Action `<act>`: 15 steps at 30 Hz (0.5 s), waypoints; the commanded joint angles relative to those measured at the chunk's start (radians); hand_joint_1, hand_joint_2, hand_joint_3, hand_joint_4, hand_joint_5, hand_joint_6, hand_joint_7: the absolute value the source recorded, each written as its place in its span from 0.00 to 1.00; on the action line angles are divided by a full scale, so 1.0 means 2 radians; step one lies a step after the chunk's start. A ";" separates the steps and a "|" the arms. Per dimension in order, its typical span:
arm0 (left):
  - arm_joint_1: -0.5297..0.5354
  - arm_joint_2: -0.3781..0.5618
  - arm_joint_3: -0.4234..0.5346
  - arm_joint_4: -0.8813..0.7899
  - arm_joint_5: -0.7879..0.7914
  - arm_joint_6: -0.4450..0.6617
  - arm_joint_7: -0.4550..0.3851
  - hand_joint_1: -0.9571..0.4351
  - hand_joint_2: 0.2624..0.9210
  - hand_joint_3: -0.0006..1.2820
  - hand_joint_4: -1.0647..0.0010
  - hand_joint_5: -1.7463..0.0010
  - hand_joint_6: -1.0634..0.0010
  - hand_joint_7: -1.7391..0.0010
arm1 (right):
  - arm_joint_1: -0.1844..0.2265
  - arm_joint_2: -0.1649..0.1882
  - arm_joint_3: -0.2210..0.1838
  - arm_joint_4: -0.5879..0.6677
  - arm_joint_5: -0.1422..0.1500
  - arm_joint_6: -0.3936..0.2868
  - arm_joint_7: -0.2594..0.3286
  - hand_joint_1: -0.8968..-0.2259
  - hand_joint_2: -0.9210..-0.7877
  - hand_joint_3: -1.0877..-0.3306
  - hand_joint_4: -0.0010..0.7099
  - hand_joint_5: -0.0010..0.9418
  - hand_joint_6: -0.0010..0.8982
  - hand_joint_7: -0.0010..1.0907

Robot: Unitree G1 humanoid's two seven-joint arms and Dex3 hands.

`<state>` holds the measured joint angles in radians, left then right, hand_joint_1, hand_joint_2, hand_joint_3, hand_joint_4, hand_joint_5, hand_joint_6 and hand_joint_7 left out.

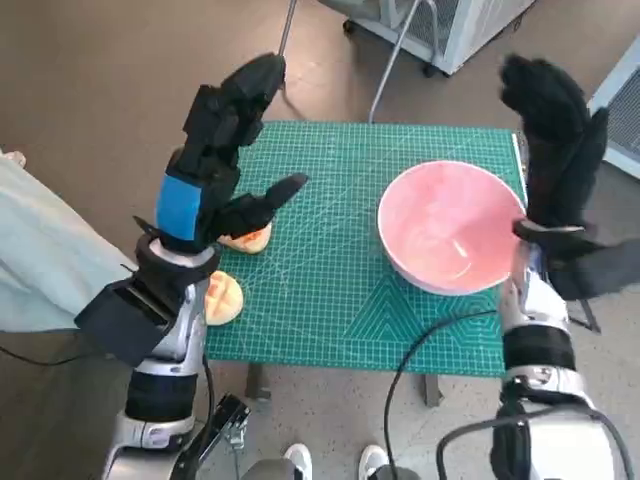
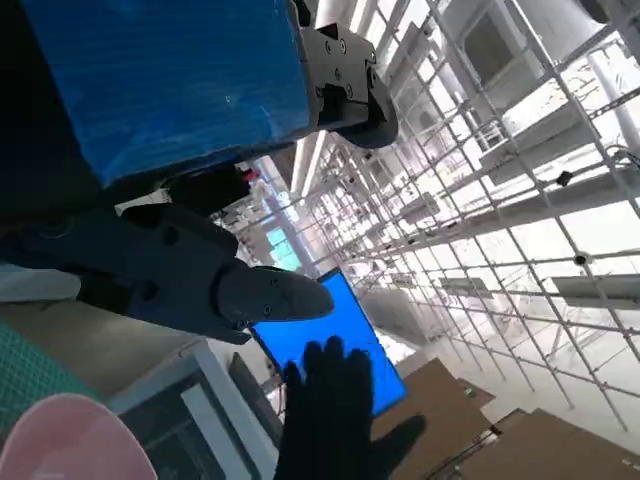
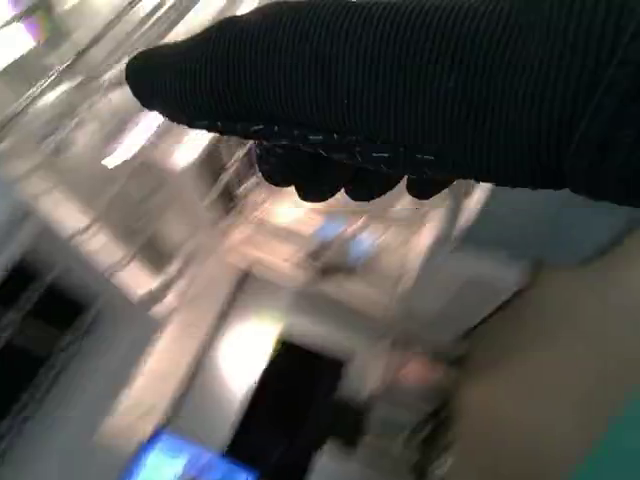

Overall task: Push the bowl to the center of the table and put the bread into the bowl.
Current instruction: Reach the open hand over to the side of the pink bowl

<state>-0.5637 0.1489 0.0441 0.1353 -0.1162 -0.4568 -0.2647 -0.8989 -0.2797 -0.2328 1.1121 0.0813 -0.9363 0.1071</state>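
The pink bowl (image 1: 452,226) sits on the right part of the green mat (image 1: 330,260), close to the right edge. Two breads lie at the mat's left side: one (image 1: 247,238) just under the left hand's thumb, the other (image 1: 222,297) nearer, at the left edge beside the left forearm. The left hand (image 1: 215,150) is raised above the mat, fingers stretched far and apart, thumb pointing right, holding nothing. The right hand (image 1: 555,135) is raised by the bowl's right rim, fingers up and close together, empty, not touching the bowl.
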 commanded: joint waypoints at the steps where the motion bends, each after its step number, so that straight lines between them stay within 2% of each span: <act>1: 0.007 -0.001 -0.002 -0.002 0.004 -0.008 0.002 0.41 1.00 0.19 0.72 1.00 0.89 0.67 | 0.018 -0.022 0.011 0.038 -0.046 0.027 -0.077 0.43 0.00 0.19 0.36 0.00 0.00 0.65; 5: 0.010 0.000 -0.001 -0.002 0.005 -0.009 0.002 0.41 1.00 0.19 0.72 1.00 0.90 0.67 | 0.028 -0.031 0.015 0.055 -0.064 0.045 -0.114 0.45 0.00 0.16 0.37 0.00 0.00 0.63; 10: 0.013 0.001 0.000 -0.001 0.005 -0.012 0.003 0.41 1.00 0.19 0.71 1.00 0.90 0.67 | 0.038 -0.033 0.013 0.069 -0.068 0.067 -0.131 0.45 0.00 0.14 0.38 0.01 0.00 0.62; 12: 0.014 0.002 0.001 0.000 0.004 -0.013 0.002 0.41 1.00 0.19 0.71 1.00 0.90 0.67 | 0.042 -0.032 0.010 0.073 -0.064 0.074 -0.129 0.45 0.00 0.14 0.39 0.01 0.00 0.62; 15: 0.016 0.002 0.001 -0.001 0.003 -0.012 0.002 0.41 1.00 0.19 0.71 1.00 0.90 0.67 | 0.049 -0.027 0.000 0.080 -0.050 0.085 -0.119 0.45 0.00 0.14 0.39 0.01 0.00 0.62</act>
<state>-0.5434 0.1497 0.0431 0.1360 -0.1155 -0.4707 -0.2639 -0.8382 -0.3469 -0.2175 1.2439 -0.0406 -0.8035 -0.1414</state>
